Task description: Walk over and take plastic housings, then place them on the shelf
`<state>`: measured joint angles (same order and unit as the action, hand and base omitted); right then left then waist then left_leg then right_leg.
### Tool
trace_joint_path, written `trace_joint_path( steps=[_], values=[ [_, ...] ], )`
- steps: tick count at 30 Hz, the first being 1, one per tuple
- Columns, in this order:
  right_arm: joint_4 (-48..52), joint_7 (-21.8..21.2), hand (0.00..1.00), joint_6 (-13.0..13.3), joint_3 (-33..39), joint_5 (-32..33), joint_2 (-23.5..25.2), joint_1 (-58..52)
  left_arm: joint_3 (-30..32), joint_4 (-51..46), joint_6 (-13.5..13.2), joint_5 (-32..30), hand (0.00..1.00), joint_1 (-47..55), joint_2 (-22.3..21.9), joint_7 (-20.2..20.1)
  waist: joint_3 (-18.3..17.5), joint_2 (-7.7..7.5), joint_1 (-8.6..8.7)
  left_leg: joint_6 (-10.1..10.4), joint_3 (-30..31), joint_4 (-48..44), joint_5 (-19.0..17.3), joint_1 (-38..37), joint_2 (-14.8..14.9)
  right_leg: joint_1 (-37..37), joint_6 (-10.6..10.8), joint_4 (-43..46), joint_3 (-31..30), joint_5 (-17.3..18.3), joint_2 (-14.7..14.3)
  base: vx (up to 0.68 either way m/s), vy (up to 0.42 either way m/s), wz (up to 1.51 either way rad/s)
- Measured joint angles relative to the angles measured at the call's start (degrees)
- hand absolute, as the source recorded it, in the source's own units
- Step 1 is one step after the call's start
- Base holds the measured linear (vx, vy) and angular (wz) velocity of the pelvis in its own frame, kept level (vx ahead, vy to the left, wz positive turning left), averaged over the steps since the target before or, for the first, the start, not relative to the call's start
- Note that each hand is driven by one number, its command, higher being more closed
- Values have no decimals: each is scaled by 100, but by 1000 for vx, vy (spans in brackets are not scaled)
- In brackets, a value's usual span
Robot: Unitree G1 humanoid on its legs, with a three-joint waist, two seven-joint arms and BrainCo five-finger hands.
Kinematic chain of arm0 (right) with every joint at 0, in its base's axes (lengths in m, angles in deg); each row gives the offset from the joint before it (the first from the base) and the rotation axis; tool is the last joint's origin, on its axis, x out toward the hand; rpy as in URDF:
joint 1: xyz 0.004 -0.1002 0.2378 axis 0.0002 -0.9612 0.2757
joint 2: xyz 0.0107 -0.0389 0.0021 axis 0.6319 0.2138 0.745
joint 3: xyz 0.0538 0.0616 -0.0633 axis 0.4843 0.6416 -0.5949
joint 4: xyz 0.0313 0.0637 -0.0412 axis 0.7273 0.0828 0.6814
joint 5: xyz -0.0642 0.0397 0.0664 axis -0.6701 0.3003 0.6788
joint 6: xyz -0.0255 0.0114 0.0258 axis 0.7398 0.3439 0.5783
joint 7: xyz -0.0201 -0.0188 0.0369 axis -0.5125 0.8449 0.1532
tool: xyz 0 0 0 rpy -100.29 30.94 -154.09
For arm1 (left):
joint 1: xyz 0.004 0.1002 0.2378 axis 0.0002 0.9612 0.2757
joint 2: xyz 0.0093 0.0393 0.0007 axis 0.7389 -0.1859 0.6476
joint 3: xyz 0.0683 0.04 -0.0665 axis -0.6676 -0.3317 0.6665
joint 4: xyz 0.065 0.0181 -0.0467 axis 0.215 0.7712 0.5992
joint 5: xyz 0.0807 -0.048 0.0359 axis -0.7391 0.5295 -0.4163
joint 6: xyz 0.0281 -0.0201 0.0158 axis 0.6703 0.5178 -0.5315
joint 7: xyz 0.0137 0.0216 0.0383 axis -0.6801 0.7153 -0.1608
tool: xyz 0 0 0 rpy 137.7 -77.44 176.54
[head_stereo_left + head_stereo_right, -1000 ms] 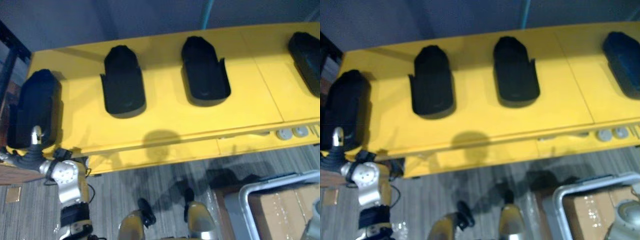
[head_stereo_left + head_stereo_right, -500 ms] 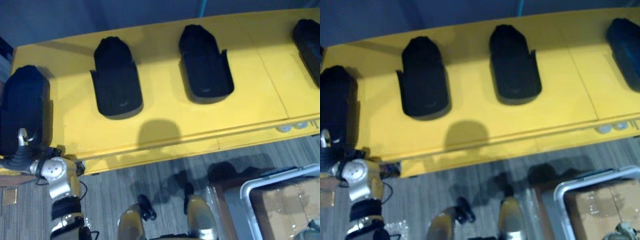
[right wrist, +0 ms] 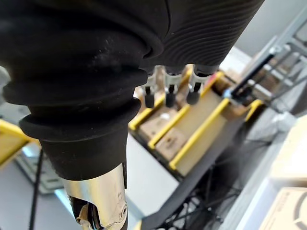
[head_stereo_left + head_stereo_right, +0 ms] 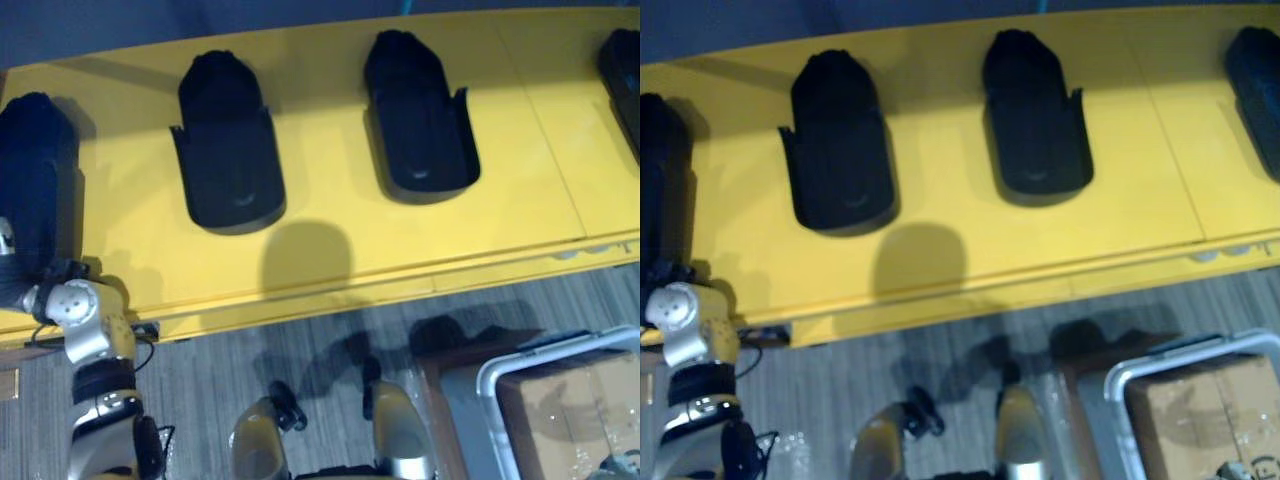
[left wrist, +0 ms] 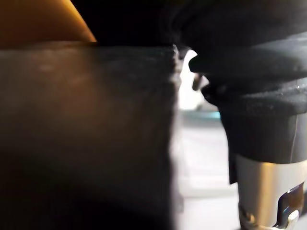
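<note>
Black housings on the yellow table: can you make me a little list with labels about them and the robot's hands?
table: yellow
housings: four black ones in a row: leftmost housing, second housing, third housing, rightmost housing
left hand: right beside the leftmost housing
right hand: relaxed fingers, holding nothing
floor: grey bin with a cardboard box

Housings (image 4: 228, 140) in row on table (image 4: 522, 150)

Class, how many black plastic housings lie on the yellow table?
4 housings: one at the yellow table's left end, two apart in the middle, one cut off at the right edge. Others may lie beyond.
</note>
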<state>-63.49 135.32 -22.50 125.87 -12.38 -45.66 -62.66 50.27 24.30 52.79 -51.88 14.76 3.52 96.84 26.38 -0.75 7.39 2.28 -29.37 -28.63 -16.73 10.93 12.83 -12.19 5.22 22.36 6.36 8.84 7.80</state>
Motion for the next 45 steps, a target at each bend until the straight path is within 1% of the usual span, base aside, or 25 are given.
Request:
trace_joint_path(
  steps=[7, 11, 13, 15, 17, 18, 19, 21, 22, 24, 25, 27, 28, 29, 31, 32, 33, 34, 36, 38, 39, 41, 43, 44, 45],
  values=[
    [-129, -118, 0, 2, -7, -1, 18, -79, -31, -1, 0, 143, 0, -44, 44, -140, 0, 0, -39, 3, 27, -6, 0, -5, 8, 16, -13, 13, 7, 7, -7, 0, 0, 0],
    [-138, -192, 0, 12, -11, -13, 165, -81, -166, -19, -2, 133, 0, 15, 26, -395, -1, 0, -46, 3, 28, 14, 4, -92, -20, 57, -13, 22, 9, 7, 13, 0, 0, 0],
    [-147, -237, 0, 16, -22, -19, 258, -93, -264, -273, -4, 118, 0, 154, -129, -568, -4, 5, -49, 1, 52, 35, 7, -155, -49, 138, -12, 2, 29, 8, 31, -11, 21, 4],
    [-147, -246, 0, 20, -123, -144, 348, -119, -309, -660, -5, 77, 0, 462, -415, -710, -31, 1, -54, 8, 61, 133, 27, -295, -112, 254, -6, -19, 61, 17, 70, -11, 21, 6],
    [-148, -288, 0, 24, -180, -252, 437, -179, -359, -1137, -2, 53, 0, 823, -751, -820, -105, 40, -44, -1, 111, 296, 94, -312, -224, 349, 1, -124, 142, 24, 133, 6, 7, 20],
    [-148, -321, 0, 24, -209, -268, 506, -202, -458, -1476, 0, -158, 0, 1139, -982, -866, -190, 75, -53, 0, 153, 376, 133, -319, -269, 393, 10, -213, 177, 18, 147, 34, 0, 21],
    [-148, -357, 0, 24, -213, -293, 550, -202, -519, -1649, 4, -223, 0, 1320, -1084, -899, -227, 85, -54, 2, 187, 423, 153, -360, -295, 435, 13, -252, 214, 16, 159, 65, 2, 28],
    [-123, -411, 0, 23, -224, -426, 690, -234, -728, -2415, 55, -593, 0, 2069, -1604, -992, -465, 146, -70, 24, 320, 631, 222, -504, -380, 692, 12, -423, 425, 14, 206, 91, -13, 34],
    [-93, -435, 0, 23, -226, -462, 714, -270, -792, -2629, 55, -601, 0, 2286, -1735, -1033, -557, 176, -69, 31, 382, 686, 238, -510, -406, 756, 15, -485, 476, 12, 214, 101, -17, 39],
    [-24, -489, 0, 21, -274, -516, 809, -367, -976, -3302, 145, -948, 0, 3114, -2169, -1229, -890, 245, -158, 49, 504, 973, 325, -715, -513, 1076, 52, -760, 655, -15, 234, 120, -10, 35],
    [30, -488, 0, 20, -275, -516, 852, -382, -1019, -3420, 173, -1041, 0, 3281, -2261, -1252, -952, 259, -191, 61, 535, 1048, 345, -780, -544, 1170, 55, -827, 699, -17, 241, 126, -9, 33],
    [234, -490, 0, 0, -469, -514, 931, -433, -1187, -3814, 259, -1107, 0, 3922, -2550, -1490, -1182, 321, -279, 86, 683, 1283, 422, -995, -644, 1505, 72, -1032, 915, -29, 296, 119, 2, 36],
    [289, -492, 0, -17, -531, -514, 935, -441, -1213, -3849, 287, -1234, 0, 4039, -2611, -1511, -1222, 340, -300, 84, 718, 1330, 438, -1049, -664, 1593, 72, -1064, 968, -29, 301, 100, 1, 34],
    [381, -493, 0, -67, -656, -514, 935, -438, -1235, -3900, 307, -1265, 0, 4215, -2677, -1588, -1280, 342, -366, 96, 799, 1426, 473, -1129, -696, 1700, 76, -1111, 1049, -34, 307, 62, -12, 42],
    [403, -504, 0, -127, -840, -513, 936, -387, -1229, -3927, 307, -1269, 0, 4451, -2682, -1571, -1358, 322, -444, 96, 885, 1574, 567, -1247, -746, 1851, 64, -1208, 1124, -76, 305, 46, -5, 29],
    [404, -512, 0, -184, -927, -514, 940, -326, -1187, -3928, 309, -1269, 0, 4613, -2700, -1529, -1424, 288, -539, 110, 876, 1716, 638, -1292, -763, 1855, 48, -1254, 1127, -134, 293, 16, 11, 11],
    [403, -515, 0, -237, -991, -513, 937, -279, -1127, -3927, 313, -1258, 0, 4733, -2757, -1487, -1455, 304, -569, 96, 931, 1820, 703, -1320, -783, 1930, 60, -1367, 1179, -220, 280, 2, 10, 15],
    [401, -517, 0, -257, -1010, -513, 937, -282, -1114, -3924, 318, -1231, 0, 4783, -2792, -1460, -1443, 278, -576, 93, 995, 1861, 728, -1349, -802, 1977, 62, -1426, 1251, -265, 278, 1, 28, 25],
    [386, -518, 0, -329, -1014, -466, 932, -264, -1069, -3799, 320, -1171, 0, 4864, -2822, -1417, -1449, 265, -667, 73, 1020, 1989, 801, -1401, -838, 2051, 58, -1539, 1277, -385, 274, -22, 49, 14],
    [348, -522, 0, -361, -1025, -373, 900, -216, -838, -3265, 432, -1166, 0, 4901, -2802, -1429, -1475, 273, -668, 24, 1047, 2109, 896, -1443, -878, 2091, 67, -1675, 1331, -537, 272, -40, 69, 5],
    [232, -565, 0, -387, -1079, -245, 864, -167, -721, -2824, 446, -1141, 0, 4903, -2744, -1429, -1487, 221, -665, 11, 1026, 2270, 977, -1529, -934, 2123, 66, -1720, 1384, -555, 295, -26, 57, -5],
    [-88, -676, 0, -466, -1212, -45, 838, -74, -435, -1675, 578, -968, 0, 4869, -2662, -1417, -1584, 54, -668, -4, 990, 2556, 1140, -1652, -1038, 2149, 72, -1816, 1409, -559, 333, -51, 32, -6],
    [-455, -775, 0, -494, -1278, 177, 849, -33, -124, -505, 692, -910, 0, 4845, -2637, -1451, -1640, -49, -669, 11, 972, 2842, 1308, -1827, -1068, 2190, 84, -1838, 1417, -565, 318, -66, -2, -3],
    [-550, -809, 0, -492, -1273, 247, 848, -32, -38, -275, 701, -890, 0, 4844, -2639, -1489, -1648, -54, -669, 23, 966, 2928, 1356, -1889, -1076, 2201, 84, -1851, 1419, -565, 312, -71, -22, -6],
    [-681, -879, 0, -491, -1256, 371, 849, -42, 124, 134, 758, -754, 0, 4845, -2633, -1616, -1701, -76, -670, 31, 957, 3117, 1466, -1979, -1098, 2224, 86, -1897, 1421, -563, 296, -62, -27, -5]
  ],
)
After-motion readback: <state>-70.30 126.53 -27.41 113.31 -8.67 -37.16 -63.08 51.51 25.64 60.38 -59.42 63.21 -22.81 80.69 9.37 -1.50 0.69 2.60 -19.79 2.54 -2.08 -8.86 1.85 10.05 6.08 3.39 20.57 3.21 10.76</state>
